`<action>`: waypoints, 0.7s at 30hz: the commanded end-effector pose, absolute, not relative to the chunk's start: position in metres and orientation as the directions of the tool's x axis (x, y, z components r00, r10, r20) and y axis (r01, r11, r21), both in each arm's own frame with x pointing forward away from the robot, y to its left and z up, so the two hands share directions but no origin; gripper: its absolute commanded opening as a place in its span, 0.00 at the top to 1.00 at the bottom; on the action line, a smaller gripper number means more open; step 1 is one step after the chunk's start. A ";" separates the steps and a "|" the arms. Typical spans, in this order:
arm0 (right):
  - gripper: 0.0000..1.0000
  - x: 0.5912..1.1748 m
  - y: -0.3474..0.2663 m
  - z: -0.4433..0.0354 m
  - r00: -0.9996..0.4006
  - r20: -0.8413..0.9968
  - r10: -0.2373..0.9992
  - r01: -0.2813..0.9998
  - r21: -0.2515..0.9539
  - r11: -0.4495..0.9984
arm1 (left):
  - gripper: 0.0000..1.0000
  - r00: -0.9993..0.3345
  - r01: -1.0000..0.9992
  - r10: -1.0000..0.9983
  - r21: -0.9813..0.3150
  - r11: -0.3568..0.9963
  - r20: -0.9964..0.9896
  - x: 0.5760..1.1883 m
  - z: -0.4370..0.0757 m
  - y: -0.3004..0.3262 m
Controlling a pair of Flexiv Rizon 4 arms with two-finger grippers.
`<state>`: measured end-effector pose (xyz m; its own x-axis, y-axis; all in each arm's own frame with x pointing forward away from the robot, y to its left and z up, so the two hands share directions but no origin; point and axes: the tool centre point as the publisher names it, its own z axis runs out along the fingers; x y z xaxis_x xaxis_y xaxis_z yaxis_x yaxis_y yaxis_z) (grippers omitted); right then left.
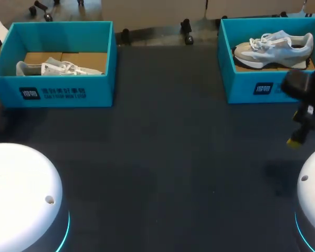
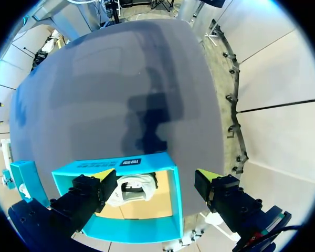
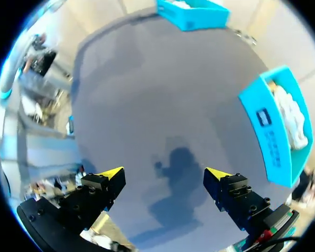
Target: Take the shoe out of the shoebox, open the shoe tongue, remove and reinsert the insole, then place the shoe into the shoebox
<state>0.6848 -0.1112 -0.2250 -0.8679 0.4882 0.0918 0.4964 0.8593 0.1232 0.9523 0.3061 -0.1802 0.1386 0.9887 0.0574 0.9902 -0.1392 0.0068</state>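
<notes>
Dark table (image 1: 163,157), far edge: left shoebox (image 1: 58,92) holds white shoe (image 1: 52,68), right shoebox (image 1: 252,86) holds grey shoe (image 1: 275,48). Left gripper (image 2: 156,175) above left shoebox, fingers wide; right gripper (image 3: 164,172) wide, over table near right shoebox

A grey-and-white sneaker (image 1: 273,46) is lying in the right-hand teal shoebox (image 1: 252,88) while my right gripper (image 1: 297,137) is hovering near its front wall.

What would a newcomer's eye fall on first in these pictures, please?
Two bright teal boxes stand at the dark table's far corners: the left shoebox holds a white shoe, the right shoebox a grey-and-white sneaker. The left gripper hangs open above the left shoebox; the right gripper is open over bare table near the right one.
</notes>
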 end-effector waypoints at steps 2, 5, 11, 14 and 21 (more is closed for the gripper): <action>0.00 0.718 -0.123 -0.219 -0.809 0.113 0.577 0.586 0.069 0.807 | 0.00 0.139 0.990 0.989 0.009 -0.139 0.060 0.951 -0.180 0.306; 0.00 0.731 -0.137 -0.213 -0.763 0.103 0.638 0.645 0.053 0.762 | 0.00 0.139 0.990 0.989 0.009 -0.139 0.060 0.951 -0.180 0.306; 0.00 0.731 -0.137 -0.213 -0.763 0.103 0.638 0.645 0.053 0.762 | 0.00 0.139 0.990 0.989 0.009 -0.139 0.060 0.951 -0.180 0.306; 0.00 0.731 -0.137 -0.213 -0.763 0.103 0.638 0.645 0.053 0.762 | 0.00 0.139 0.990 0.989 0.009 -0.139 0.060 0.951 -0.180 0.306; 0.00 0.745 -0.137 -0.212 -0.752 0.069 0.655 0.659 0.041 0.751 | 0.00 0.139 0.990 0.989 0.009 -0.139 0.060 0.951 -0.180 0.306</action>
